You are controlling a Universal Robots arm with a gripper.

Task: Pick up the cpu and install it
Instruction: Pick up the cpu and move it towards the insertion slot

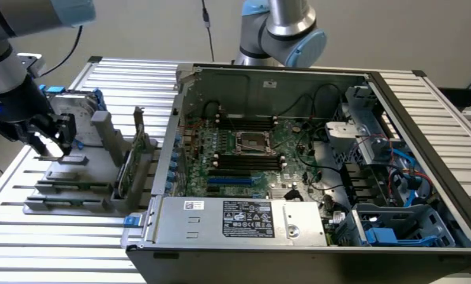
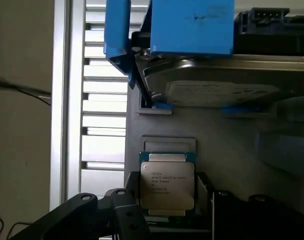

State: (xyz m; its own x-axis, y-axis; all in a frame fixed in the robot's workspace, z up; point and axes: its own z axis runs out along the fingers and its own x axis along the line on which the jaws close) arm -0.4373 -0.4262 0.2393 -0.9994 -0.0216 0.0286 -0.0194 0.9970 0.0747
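A: Surface, room?
B: Slatted metal table (image 1: 54, 242), grey wall, open computer case (image 1: 267, 83).
A: Wrist view?
B: Your cpu (image 2: 166, 187) is up above the grey rack (image 1: 70, 192). Your gripper (image 1: 52, 143), at the exterior view's left, holds it by its edges.

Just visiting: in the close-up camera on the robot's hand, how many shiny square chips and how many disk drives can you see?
cpu: 1
hard drive: 1
Total: 2
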